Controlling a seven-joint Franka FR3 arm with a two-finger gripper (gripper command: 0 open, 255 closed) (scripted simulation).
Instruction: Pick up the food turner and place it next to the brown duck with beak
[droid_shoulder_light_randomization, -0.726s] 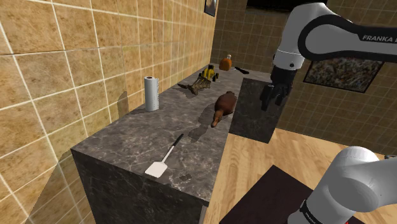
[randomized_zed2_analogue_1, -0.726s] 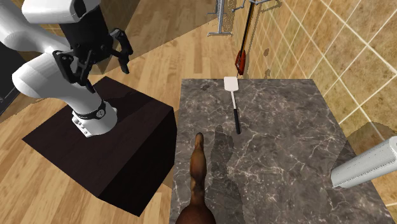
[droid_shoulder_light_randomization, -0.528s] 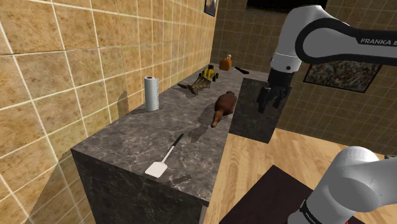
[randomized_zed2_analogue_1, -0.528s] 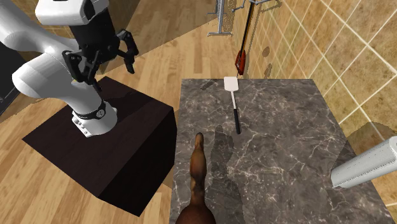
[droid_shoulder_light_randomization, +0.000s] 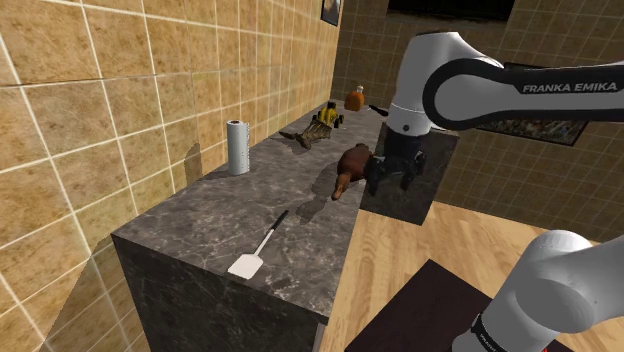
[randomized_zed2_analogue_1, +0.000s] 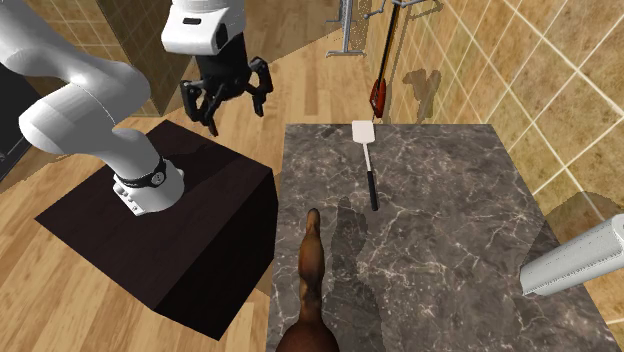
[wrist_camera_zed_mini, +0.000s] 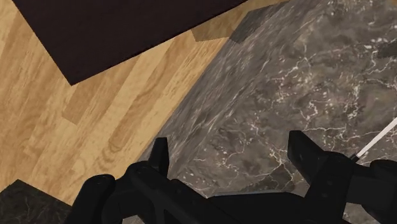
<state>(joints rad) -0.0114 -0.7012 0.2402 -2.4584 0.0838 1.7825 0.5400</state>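
My wide-open jaws hang beside the dark marble bench (randomized_zed2_analogue_1: 450, 220), the white-bladed black-handled food turner (randomized_zed2_analogue_1: 368, 165) well apart on it, handle toward the brown duck (randomized_zed2_analogue_1: 312, 280).

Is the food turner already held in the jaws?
No, the food turner lies flat on the counter, well apart from the open jaws.
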